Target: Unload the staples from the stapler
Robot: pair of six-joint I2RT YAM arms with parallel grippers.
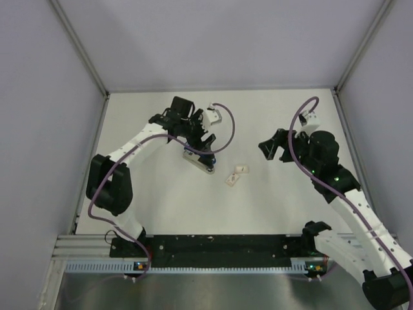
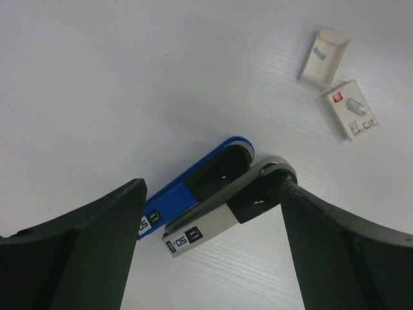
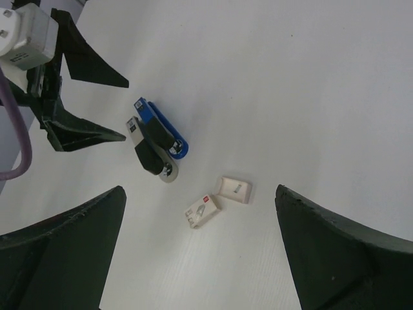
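Observation:
Two staplers lie on the white table, side by side. In the left wrist view one is blue and the other grey-white, each with a black end (image 2: 222,210) on the far side. My left gripper (image 2: 211,194) is open, hanging just above the staplers with one finger on each side; it holds nothing. It also shows in the top view (image 1: 200,143) and the right wrist view (image 3: 124,110). My right gripper (image 1: 268,148) is open and empty, to the right of the staplers (image 3: 155,139).
Two small whitish boxes lie right of the staplers: a shut printed staple box (image 3: 203,211) and an open tray-like one (image 3: 234,189). They also show in the top view (image 1: 236,174) and the left wrist view (image 2: 352,108). Grey walls enclose the table.

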